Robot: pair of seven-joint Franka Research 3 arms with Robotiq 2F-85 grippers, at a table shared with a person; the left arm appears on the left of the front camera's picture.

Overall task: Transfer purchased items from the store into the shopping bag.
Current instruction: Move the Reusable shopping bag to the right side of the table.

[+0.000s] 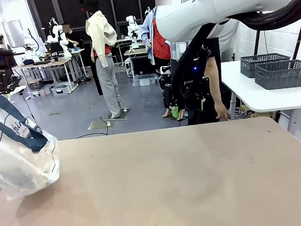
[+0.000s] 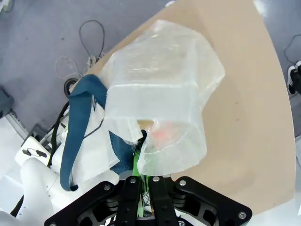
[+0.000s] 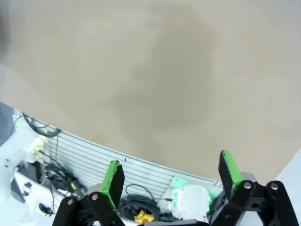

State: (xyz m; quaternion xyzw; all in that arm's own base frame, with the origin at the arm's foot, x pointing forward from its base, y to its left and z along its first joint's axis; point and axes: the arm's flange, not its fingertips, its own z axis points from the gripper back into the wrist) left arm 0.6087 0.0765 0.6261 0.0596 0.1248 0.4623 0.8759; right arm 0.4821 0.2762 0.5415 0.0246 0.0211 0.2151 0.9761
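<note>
The shopping bag (image 1: 20, 155), translucent whitish plastic with navy straps (image 1: 8, 110), hangs at the table's left edge, its lower part resting on the tabletop. My left gripper (image 1: 2, 90) stands above it. In the left wrist view the left gripper (image 2: 139, 162) is shut on the bag's top edge by a navy strap (image 2: 77, 120), and the shopping bag (image 2: 160, 84) sags below with something orange-red (image 2: 162, 136) dimly showing inside. My right gripper (image 1: 189, 112) hangs high over the table's far middle. In its own view the right gripper (image 3: 171, 176) is open with nothing between the green pads (image 3: 114, 181).
The tan table (image 1: 176, 183) spreads bare across the middle and right. A person (image 1: 216, 82) stands just past its far edge, behind my right arm. Two dark grey lattice baskets (image 1: 282, 72) sit on a white side table (image 1: 263, 100) at the right.
</note>
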